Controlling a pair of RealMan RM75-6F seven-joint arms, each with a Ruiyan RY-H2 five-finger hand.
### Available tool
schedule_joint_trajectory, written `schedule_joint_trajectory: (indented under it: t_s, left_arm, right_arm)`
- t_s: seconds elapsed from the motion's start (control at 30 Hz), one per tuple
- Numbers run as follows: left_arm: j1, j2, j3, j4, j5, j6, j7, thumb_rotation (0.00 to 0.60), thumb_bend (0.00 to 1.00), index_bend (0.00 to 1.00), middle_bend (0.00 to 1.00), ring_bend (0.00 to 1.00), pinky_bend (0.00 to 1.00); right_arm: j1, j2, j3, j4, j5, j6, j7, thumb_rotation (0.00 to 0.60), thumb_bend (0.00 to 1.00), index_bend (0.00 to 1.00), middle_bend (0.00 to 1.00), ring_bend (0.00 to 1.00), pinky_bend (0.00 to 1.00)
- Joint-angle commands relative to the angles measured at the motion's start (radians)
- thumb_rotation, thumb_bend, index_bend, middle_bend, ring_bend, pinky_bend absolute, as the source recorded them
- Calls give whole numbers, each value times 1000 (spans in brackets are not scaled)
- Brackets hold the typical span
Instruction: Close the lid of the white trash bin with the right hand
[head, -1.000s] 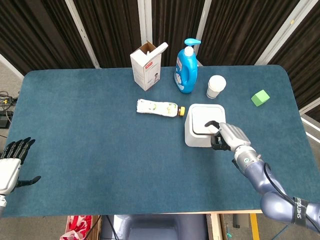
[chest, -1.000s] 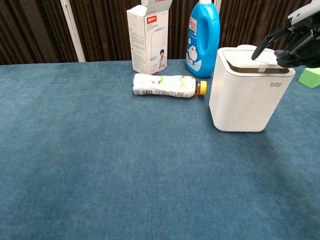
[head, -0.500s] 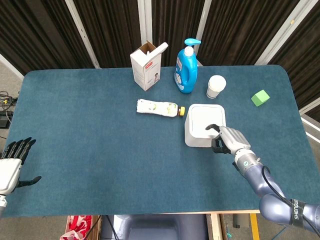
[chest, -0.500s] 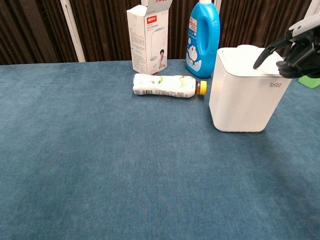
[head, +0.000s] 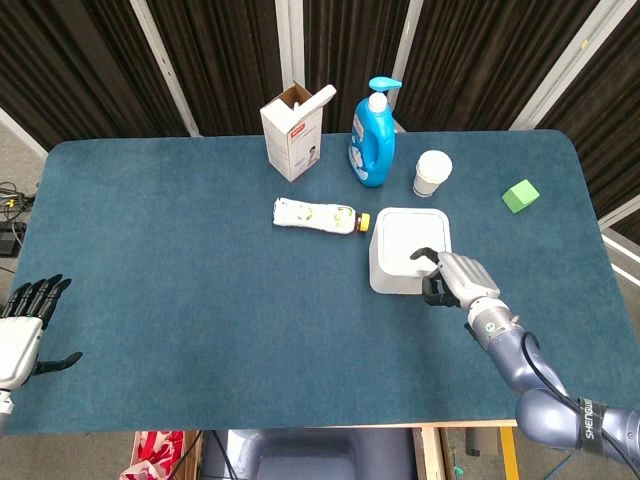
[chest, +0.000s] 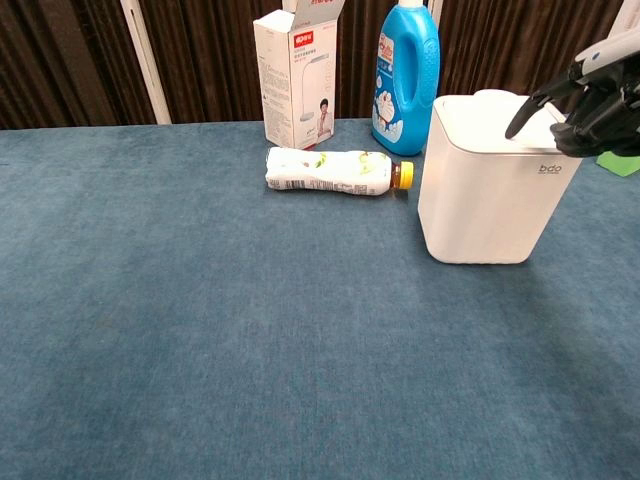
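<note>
Nearest the robot, at the counter's (head: 180, 300) front left edge, the left robot hand (head: 22, 330) idles with its fingers spread and nothing in it. Across on the right, the right robot hand (head: 452, 278) hangs at the front right corner of the white trash bin (chest: 490, 190), one dark finger stretched out over the lid (head: 413, 238) and the others curled in, gripping nothing; whether that fingertip touches the lid, the views don't settle. The bin stands upright, right of centre on the blue cloth, and its lid looks flat and flush, so the job reads as all but done.

As a guess, it's a light, stiff, smooth plastic shell: a sideways shove could slide it, so any press belongs straight down, near the lid's middle, no grasp needed.

Just left of the bin lies a bottle (head: 316, 215) on its side, its cap nearly touching the wall. Behind stand a paper cup (head: 432, 172), a blue detergent jug (head: 372, 135) and an open carton (head: 294, 132); a green block (head: 520, 196) sits far right.
</note>
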Motion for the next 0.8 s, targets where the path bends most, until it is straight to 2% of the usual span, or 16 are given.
schedule_joint_trajectory:
  t_s: [0.03,0.17,0.2,0.27,0.33,0.37,0.4,0.43,0.5,0.53,0.7,0.8]
  left_arm:
    - [0,0,-1,0,-1,0,0,600,0,0,0,0,0]
    - [1,0,-1,1,-1,2,-1,600,0,0,0,0,0]
    - [1,0,0,1,-1,2,-1,600,0,0,0,0,0]
    - [2,1,0,1,1,4,-2,600,0,0,0,0,0]
    - [3,1,0,1,4,8,-1,600,0,0,0,0,0]
    - [3,0,0,2,4,9,2,600,0,0,0,0,0]
    - [4,0,0,4,3,9,6,600,0,0,0,0,0]
    - [4,-1,0,5,0,8,10,600,0,0,0,0,0]
    - [5,0,-1,3,-8,7,15,600,0,0,0,0,0]
    - [6,0,-2,3,-10,8,19,600,0,0,0,0,0]
    - [12,0,2,0,-7,18,42,600,0,0,0,0,0]
    - [19,1,5,-1,-2,29,55,600,0,0,0,0,0]
  right_arm:
    - [-12,24,26,-18,-26,25,20,600,707,255,789,854,805]
    - [-51,53,49,-42,-102,89,43,600,706,246,786,829,792]
    - [-65,58,48,-49,-128,107,44,600,707,220,761,787,761]
    - [-101,64,37,-63,-192,153,39,600,680,127,648,649,666]
    - [-145,64,12,-75,-271,200,28,600,539,22,411,384,469]
    - [-172,62,-8,-79,-318,227,17,600,475,6,319,285,382]
    - [-201,59,-28,-83,-366,253,11,600,388,0,179,149,248]
    - [-232,54,-49,-85,-416,278,6,600,313,0,74,56,134]
    - [-303,37,-109,-71,-536,340,-19,600,225,0,2,1,27]
    - [-345,21,-144,-52,-607,382,-38,600,197,0,0,0,4]
    - [-557,-105,-280,98,-918,612,-60,600,181,0,0,0,0]
    - [-665,-178,-322,232,-1049,737,-50,600,181,0,0,0,0]
